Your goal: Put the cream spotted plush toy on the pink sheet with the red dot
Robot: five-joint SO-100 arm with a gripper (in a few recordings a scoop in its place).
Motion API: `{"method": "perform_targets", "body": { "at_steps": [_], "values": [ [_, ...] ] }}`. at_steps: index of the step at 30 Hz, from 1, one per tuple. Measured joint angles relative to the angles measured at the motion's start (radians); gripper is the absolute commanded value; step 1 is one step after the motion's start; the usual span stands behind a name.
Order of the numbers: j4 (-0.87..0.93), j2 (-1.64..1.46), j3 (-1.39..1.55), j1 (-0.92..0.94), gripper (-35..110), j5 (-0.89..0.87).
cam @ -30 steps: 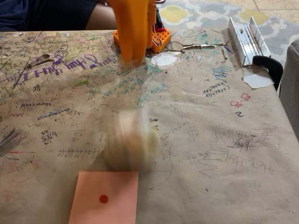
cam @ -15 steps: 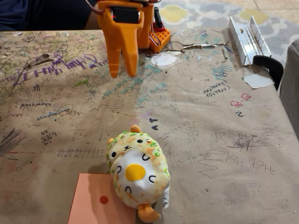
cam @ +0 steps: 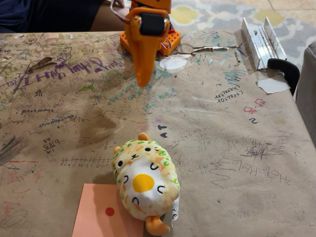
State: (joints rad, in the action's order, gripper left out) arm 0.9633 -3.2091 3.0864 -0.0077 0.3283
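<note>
Item 1, gripper (cam: 143, 81): orange, hanging above the far half of the table at about 12 o'clock in the fixed view. I read the two fingers as pressed together into one point, with nothing between them. It hangs well apart from the toy, so I judge it has no part in how the toy lies.

Item 2, cream spotted plush toy (cam: 144, 185): lying on its back, face and yellow patch up, at about 6 o'clock. Its left flank overlaps the right edge of the sheet; most of its body rests on the bare table.

Item 3, pink sheet with the red dot (cam: 101, 217): flat at about 7 o'clock, cut by the bottom edge. The dot is uncovered, just beside the toy.

Item 4, table (cam: 237, 148): brown paper cover, scribbled over.

Judgement: placement only partial; I would want the toy shifted toward 9 o'clock, onto the dot.
</note>
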Motion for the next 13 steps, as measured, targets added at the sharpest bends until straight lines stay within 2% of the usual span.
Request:
{"method": "perform_targets", "body": {
  "at_steps": [6,13],
  "values": [
    [0.109,-0.121,0.003,-0.011,0,-0.041],
    [0.114,-0.158,0.003,0.003,0,-0.072]
  ]
}}
